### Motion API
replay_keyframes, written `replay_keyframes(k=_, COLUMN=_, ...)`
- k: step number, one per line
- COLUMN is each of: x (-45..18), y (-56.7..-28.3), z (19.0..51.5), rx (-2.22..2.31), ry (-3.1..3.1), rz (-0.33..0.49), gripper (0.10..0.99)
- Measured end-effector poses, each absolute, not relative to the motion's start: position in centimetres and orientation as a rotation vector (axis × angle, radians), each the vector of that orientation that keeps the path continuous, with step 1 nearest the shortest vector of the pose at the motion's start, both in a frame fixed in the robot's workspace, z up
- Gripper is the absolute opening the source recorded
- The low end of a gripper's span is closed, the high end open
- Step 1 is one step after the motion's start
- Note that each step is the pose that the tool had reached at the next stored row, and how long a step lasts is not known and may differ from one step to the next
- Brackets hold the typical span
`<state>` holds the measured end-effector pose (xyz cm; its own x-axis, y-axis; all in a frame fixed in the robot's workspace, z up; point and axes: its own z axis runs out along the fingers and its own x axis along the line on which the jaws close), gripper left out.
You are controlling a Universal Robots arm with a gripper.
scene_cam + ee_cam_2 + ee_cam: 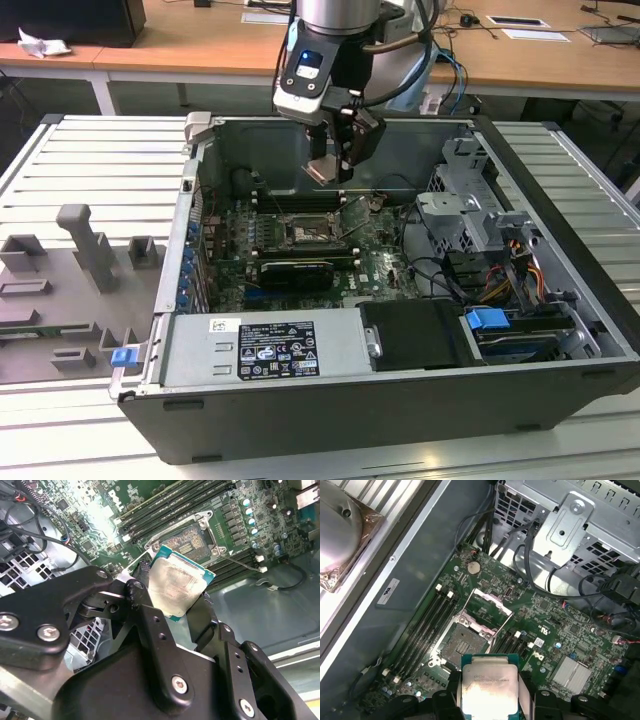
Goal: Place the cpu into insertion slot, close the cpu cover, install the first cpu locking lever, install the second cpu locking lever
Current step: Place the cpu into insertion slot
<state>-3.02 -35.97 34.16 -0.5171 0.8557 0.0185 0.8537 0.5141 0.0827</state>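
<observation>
My gripper [333, 165] hangs inside the open computer case, shut on the cpu [322, 172], a small square chip with a dull silver top. In both wrist views the cpu [176, 582] [490, 687] sits clamped between the black fingers [140, 597]. The insertion slot [305, 237] [461, 642] [187, 542] lies bare on the green board, a little way below the chip. The cpu cover [487, 612] stands flipped open at the slot's edge. A thin locking lever [240, 562] sticks out beside the socket.
Long black memory slots [427, 625] flank the socket. A metal drive cage [470, 205] with cables fills the exterior view's right, and a power supply box [265, 350] sits at the front. A grey fixture tray [70, 270] lies outside the case on the exterior view's left.
</observation>
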Motion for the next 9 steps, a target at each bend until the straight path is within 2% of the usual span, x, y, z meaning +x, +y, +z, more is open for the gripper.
replay_keyframes(k=9, x=-3.02, y=-35.97, z=34.08, rx=1.614, ry=2.661, rz=0.125, gripper=0.537)
